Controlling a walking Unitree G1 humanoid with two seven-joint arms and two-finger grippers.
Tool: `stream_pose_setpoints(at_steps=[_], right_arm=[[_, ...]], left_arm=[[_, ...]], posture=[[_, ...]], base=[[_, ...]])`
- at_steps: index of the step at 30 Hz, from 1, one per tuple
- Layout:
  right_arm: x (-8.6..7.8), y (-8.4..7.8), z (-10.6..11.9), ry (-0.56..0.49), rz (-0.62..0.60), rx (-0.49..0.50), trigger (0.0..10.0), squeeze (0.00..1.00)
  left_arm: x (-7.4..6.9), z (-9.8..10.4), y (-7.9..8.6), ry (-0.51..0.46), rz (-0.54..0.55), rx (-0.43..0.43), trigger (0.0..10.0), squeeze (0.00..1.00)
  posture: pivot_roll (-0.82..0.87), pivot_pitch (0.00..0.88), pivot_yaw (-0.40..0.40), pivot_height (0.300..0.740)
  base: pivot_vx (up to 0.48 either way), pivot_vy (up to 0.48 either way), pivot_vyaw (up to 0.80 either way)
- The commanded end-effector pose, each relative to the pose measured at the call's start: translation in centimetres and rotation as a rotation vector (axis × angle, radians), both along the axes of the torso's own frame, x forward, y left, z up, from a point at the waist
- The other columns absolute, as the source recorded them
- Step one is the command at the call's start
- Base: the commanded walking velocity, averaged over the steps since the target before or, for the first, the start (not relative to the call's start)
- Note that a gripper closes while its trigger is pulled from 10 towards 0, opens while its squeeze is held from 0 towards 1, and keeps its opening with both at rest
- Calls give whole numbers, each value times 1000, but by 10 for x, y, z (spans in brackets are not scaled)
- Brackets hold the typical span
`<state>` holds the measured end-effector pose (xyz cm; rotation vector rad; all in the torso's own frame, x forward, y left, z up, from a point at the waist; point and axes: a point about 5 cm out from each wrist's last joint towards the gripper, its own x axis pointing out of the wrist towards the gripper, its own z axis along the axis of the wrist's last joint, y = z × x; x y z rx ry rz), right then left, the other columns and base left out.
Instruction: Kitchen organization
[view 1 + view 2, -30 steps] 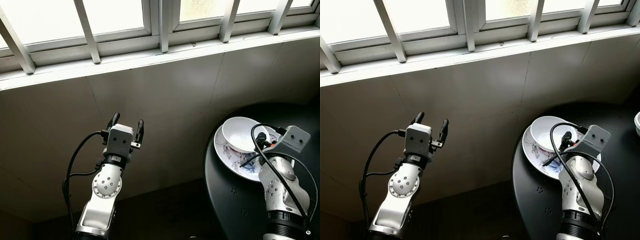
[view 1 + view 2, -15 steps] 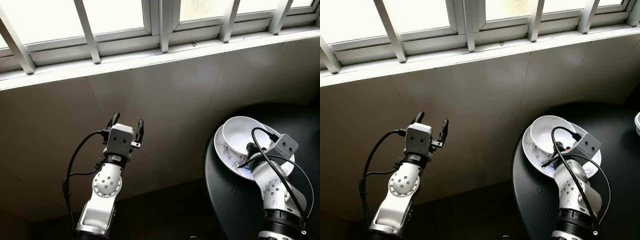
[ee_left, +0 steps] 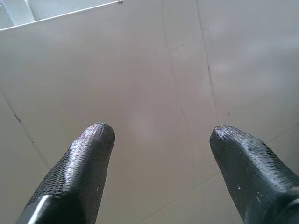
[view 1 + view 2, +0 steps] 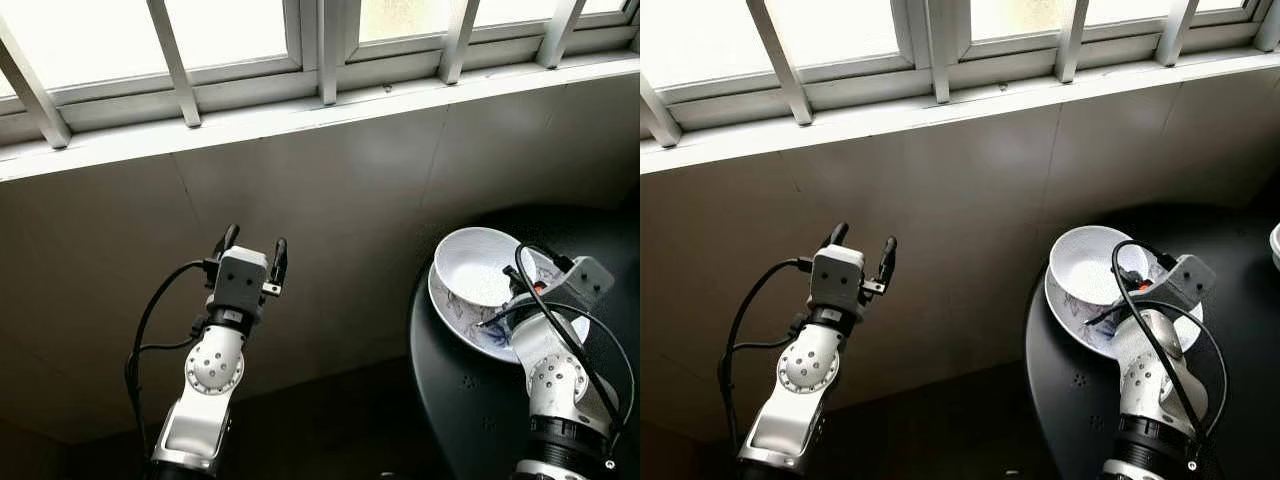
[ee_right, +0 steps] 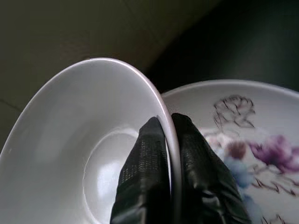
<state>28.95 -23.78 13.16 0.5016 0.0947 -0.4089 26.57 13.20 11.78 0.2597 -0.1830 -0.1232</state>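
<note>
a white bowl (image 4: 478, 265) sits tipped up on a flowered plate (image 4: 470, 316). the plate lies on a black table (image 4: 470, 400).

I can't read any text, label, brand or number anywhere in these views. The only marking I see is a painted flower pattern on the plate (image 5: 243, 140), purple and blue blooms with dark outlines, and it carries no lettering.

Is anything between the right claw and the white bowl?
Nothing visible. The right claw is shut on the white bowl's rim, one finger inside and one outside, above the floral plate.
</note>
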Motion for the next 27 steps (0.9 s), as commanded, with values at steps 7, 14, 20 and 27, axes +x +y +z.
stream_pose_setpoints(at_steps=[7,14,20,27], right_arm=[[1,43,61,-322,239,-355,0,0],[-8,80,56,-388,512,-466,0,0],[-12,90,52,-396,593,-488,0,0],[-14,92,50,-400,622,-507,0,0]], left_arm=[[1,-1,4,5,18,3,10000,0],[3,-2,7,24,40,-17,10000,0],[3,-2,7,24,37,-16,10000,0],[3,3,8,-10,39,-14,10000,0]], posture=[[-156,0,16,740],[-155,0,16,740],[-154,0,18,740],[-151,0,20,740]], base=[[0,0,223],[0,58,797],[0,480,799],[0,206,795]])
